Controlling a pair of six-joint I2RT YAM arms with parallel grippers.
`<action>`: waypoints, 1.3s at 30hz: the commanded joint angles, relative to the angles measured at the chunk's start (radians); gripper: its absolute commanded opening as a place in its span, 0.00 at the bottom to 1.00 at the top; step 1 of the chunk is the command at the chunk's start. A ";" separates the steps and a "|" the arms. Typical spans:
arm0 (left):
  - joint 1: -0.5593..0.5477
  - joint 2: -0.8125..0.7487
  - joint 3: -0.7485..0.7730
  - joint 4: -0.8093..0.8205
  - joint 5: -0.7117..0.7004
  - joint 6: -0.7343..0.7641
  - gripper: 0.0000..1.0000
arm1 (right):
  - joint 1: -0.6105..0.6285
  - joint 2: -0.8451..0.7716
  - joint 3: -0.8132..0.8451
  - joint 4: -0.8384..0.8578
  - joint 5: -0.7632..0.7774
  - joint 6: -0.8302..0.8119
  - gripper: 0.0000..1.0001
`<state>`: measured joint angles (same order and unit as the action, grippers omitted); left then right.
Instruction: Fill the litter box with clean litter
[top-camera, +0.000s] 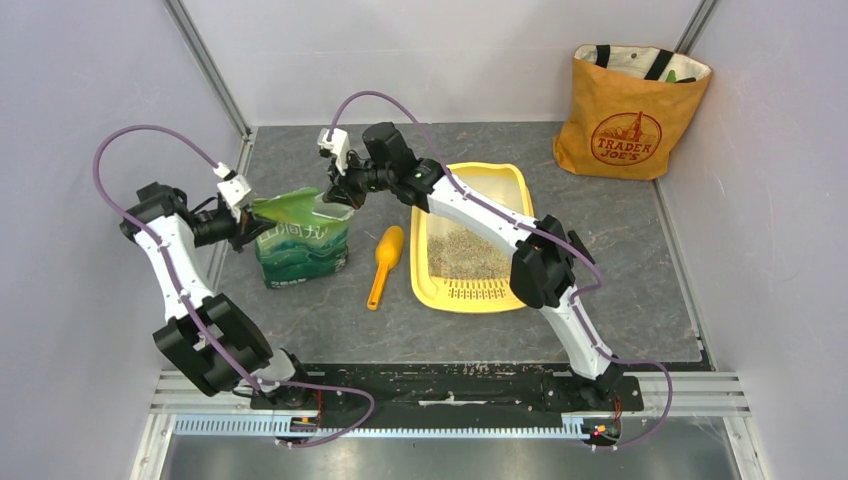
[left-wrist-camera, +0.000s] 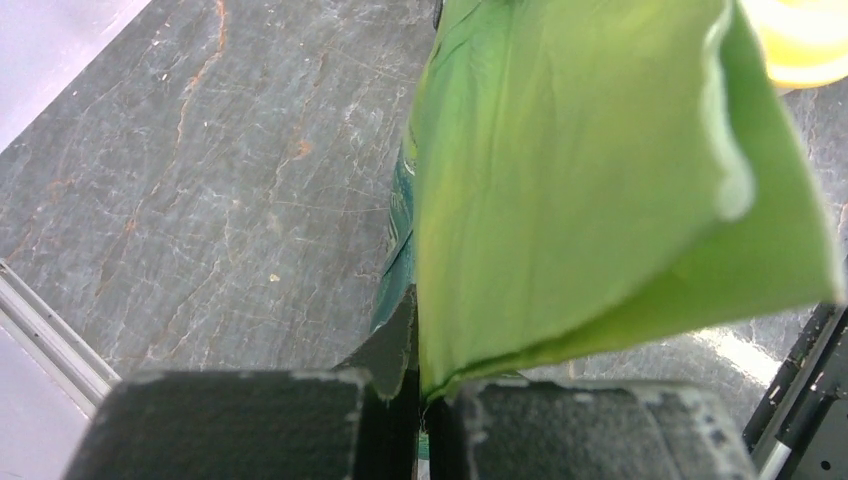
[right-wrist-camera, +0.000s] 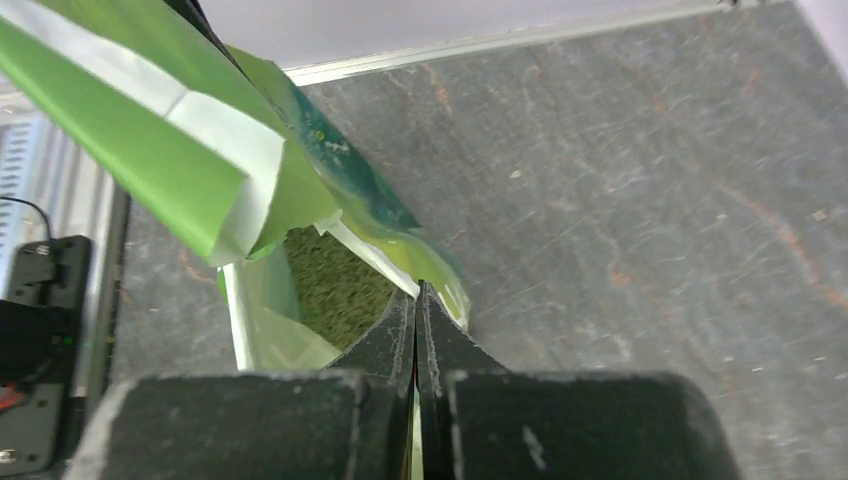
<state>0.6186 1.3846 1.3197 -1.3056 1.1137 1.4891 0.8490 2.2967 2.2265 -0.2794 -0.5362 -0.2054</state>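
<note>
Yellow litter box lies right of centre, a shallow layer of litter covering part of its floor. Beside it the green bag stands upright, left gripper and right gripper each pinched tight on its open top. More pouring seems needed.

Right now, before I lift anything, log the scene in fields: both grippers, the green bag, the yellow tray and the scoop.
left gripper: shut on crinkly green printed plastic bag, left top edge
right gripper: shut on the bag's right top edge
bag: upright on table, mouth open
yellow rectangular plastic litter box: right of bag, grey-beige litter granules inside
orange-yellow plastic scoop: flat on table between bag and box
</note>
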 joint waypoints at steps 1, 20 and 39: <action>0.052 -0.007 0.071 -0.134 0.086 0.311 0.02 | -0.025 -0.073 -0.010 0.000 0.056 0.184 0.00; -0.200 0.065 -0.080 -0.017 -0.032 0.398 0.02 | 0.021 -0.048 0.038 0.041 0.077 0.586 0.00; -0.197 -0.020 -0.169 0.251 -0.116 0.066 0.03 | 0.013 -0.060 0.016 0.027 0.015 0.628 0.00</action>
<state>0.3855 1.4166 1.1416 -1.0389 1.0649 1.6745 0.8749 2.2936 2.2124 -0.3241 -0.4950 0.4419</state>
